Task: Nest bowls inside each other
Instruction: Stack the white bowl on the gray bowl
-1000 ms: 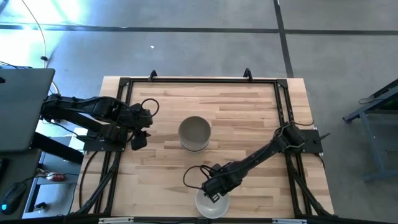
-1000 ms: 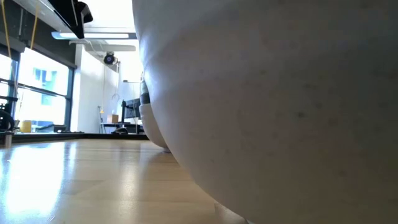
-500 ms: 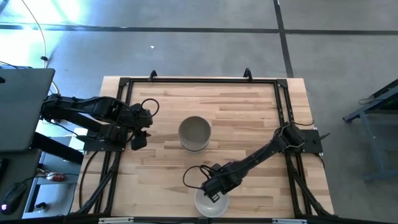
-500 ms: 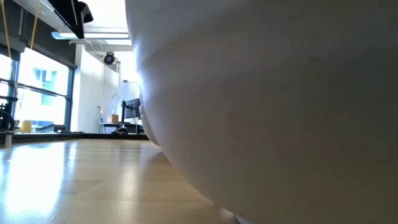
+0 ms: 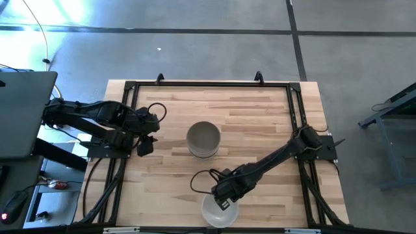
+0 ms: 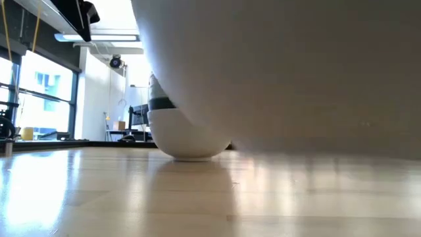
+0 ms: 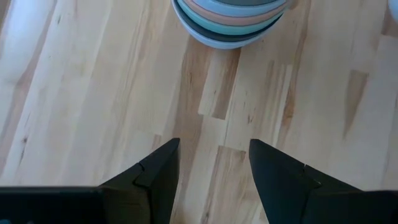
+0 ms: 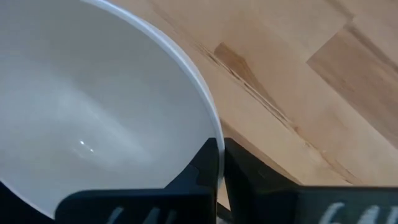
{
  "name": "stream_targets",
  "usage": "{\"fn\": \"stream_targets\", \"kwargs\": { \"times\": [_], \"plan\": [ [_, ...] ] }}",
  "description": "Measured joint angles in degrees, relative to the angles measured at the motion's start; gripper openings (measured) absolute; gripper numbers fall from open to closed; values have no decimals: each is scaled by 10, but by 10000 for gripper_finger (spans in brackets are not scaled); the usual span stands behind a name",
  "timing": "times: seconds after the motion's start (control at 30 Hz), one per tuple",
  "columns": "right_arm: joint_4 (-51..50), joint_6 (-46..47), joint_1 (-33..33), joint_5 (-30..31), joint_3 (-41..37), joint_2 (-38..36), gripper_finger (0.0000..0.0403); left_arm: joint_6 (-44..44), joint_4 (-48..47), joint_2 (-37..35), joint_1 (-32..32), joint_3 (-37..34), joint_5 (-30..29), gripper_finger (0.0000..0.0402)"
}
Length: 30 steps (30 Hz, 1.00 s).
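A stack of nested bowls stands on its white bottom bowl at the table's middle, with an olive-grey bowl on top. The left wrist view shows the stack's peach and pale green rims. Near the table's front edge a single white bowl has my right gripper shut on it. Its underside fills most of the low view. My left gripper hangs open above bare wood, left of the stack, with nothing between its fingers. My right gripper pinches the white bowl's rim on the bowl's far side, one finger inside the bowl and one outside. The fingers come from above, pointing steeply down. The bowl hangs below them, its underside lifted off the table.
A black metal frame runs along the far edge and both sides of the wooden table. Bare wood lies between the stack and the white bowl. A cable loop hangs beside my right wrist.
My right gripper has risen a little with the white bowl. In the low view the bowl's underside, which reached down to the table top, now hangs clear of it and uncovers the stack behind.
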Motion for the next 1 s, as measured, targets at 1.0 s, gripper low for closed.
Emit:
{"fn": "stream_targets", "kwargs": {
  "times": [1.0],
  "plan": [
    [-91,-62,-121,25,0,-207,0,4,-1,0,0,0,-54,181]
  ]
}}
